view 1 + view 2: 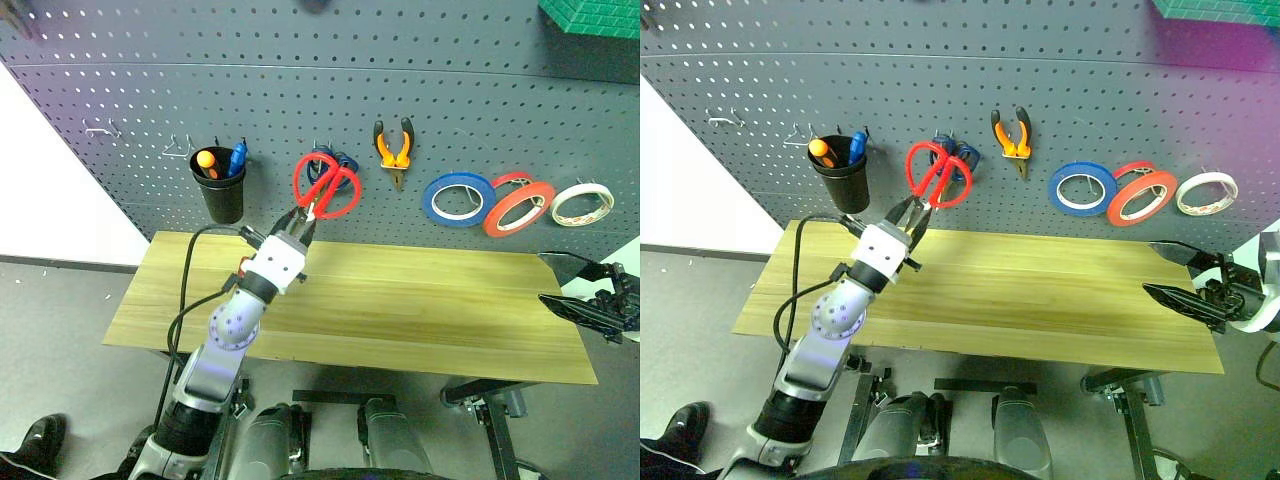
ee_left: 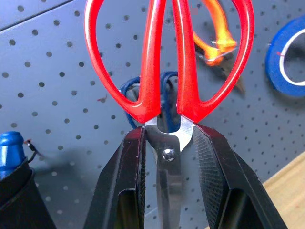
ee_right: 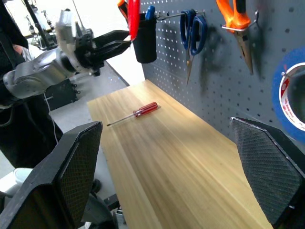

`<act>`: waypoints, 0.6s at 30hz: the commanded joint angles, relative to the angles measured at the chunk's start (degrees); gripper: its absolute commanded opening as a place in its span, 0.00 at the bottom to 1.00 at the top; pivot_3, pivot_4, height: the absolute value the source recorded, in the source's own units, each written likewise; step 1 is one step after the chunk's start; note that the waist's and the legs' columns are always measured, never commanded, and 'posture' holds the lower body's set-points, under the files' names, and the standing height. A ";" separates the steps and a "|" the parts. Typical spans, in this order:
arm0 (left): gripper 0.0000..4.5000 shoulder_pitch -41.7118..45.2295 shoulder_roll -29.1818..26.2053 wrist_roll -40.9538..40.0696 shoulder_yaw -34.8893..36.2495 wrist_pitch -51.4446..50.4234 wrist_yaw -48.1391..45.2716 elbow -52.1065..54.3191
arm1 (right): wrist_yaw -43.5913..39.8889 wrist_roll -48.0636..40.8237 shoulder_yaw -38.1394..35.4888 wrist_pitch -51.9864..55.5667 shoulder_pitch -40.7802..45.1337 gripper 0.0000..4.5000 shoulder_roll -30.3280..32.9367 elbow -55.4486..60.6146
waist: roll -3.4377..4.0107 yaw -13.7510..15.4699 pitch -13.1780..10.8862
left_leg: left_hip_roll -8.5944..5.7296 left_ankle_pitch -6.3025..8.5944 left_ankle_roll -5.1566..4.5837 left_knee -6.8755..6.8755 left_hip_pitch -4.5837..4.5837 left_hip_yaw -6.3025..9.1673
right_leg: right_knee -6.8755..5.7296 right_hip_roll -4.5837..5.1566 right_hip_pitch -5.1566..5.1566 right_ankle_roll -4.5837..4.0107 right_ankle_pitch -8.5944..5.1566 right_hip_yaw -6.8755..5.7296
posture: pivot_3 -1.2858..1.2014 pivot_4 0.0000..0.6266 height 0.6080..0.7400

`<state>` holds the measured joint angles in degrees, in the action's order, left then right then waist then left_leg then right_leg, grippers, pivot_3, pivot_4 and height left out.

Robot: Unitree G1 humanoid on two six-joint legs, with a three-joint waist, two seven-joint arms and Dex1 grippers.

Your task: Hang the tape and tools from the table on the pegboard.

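A: The left gripper (image 1: 299, 224) is clamped on the blades of the red-handled scissors (image 1: 327, 186), handles raised toward the pegboard (image 1: 300, 90). The risk?

B: The blue-handled scissors (image 3: 192, 33) already hang just beyond the red loops. I judge the loops may snag on them or miss the hook; held by smooth blades, the pair could twist and drop onto the worktop (image 1: 400, 310).

A: Further right?

B: The pliers (image 1: 393, 148) and red-orange tape (image 1: 519, 207) hang on the board. The screwdriver (image 3: 135, 113) lies on the worktop ahead of the right gripper (image 3: 167, 167), which gapes wide, holding nothing.

A: Any writing?

B: None I can read.
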<state>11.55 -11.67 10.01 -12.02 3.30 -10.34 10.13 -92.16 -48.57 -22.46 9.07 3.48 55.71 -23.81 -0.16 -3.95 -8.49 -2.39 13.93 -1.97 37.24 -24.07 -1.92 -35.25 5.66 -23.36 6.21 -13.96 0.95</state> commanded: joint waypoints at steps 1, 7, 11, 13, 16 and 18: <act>0.25 3.16 1.40 -1.51 1.35 1.24 0.10 -2.93 | -0.34 -1.06 -0.67 -0.31 1.04 1.00 0.45 1.88 | 0.00 0.00 0.00 | 0.00 0.00 0.00 0.02 0.00 0.00 | 0.00 0.00 0.00 0.02 0.01 0.00 | 0.43 0.19 1.00; 0.25 5.13 3.08 -3.54 1.88 0.66 -0.92 -7.20 | -0.34 -1.40 -1.60 0.96 0.40 1.00 0.42 3.99 | 0.00 -0.05 0.00 | 0.00 0.00 -0.01 0.01 -0.01 -0.01 | 0.00 -0.03 -0.01 0.09 0.05 0.00 | 0.43 0.19 1.00; 0.25 6.35 3.51 -3.44 1.31 1.61 -2.12 -9.39 | -0.34 -1.05 -2.34 1.01 0.32 1.00 0.09 4.38 | 0.00 -0.05 0.00 | 0.00 0.00 -0.01 0.06 0.00 -0.01 | -0.01 -0.03 0.01 0.09 0.07 0.00 | 0.43 0.19 1.00; 0.25 6.76 3.82 -3.00 1.24 1.79 -1.93 -10.36 | -0.34 -1.06 -2.63 1.28 0.16 1.00 0.00 4.56 | 0.00 -0.05 0.00 | 0.00 0.00 -0.01 0.07 0.00 -0.01 | -0.01 -0.03 0.02 0.09 0.08 0.01 | 0.43 0.20 1.00; 0.25 7.49 4.30 -4.46 1.58 1.20 -3.48 -12.00 | -0.34 -0.82 -2.92 1.58 0.11 1.00 -0.23 4.80 | 0.00 -0.04 0.00 | 0.00 0.00 -0.01 0.07 0.00 -0.01 | -0.01 -0.03 0.02 0.09 0.08 0.01 | 0.43 0.20 1.00; 0.25 7.92 4.50 -4.73 1.77 1.33 -3.94 -13.03 | -0.34 -0.51 -3.08 1.66 0.33 1.00 -0.44 4.81 | 0.00 -0.06 0.00 | 0.00 0.00 -0.01 0.07 0.00 -0.01 | -0.01 -0.02 0.01 0.09 0.08 0.01 | 0.43 0.20 1.00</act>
<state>18.17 -7.47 6.23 -10.55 3.38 -13.84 -3.47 -92.16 -48.54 -23.36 10.82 3.42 55.21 -20.40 -0.16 -4.01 -8.48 -2.39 13.93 -1.98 37.32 -24.07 -1.93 -35.26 5.63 -23.35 6.29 -13.88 0.96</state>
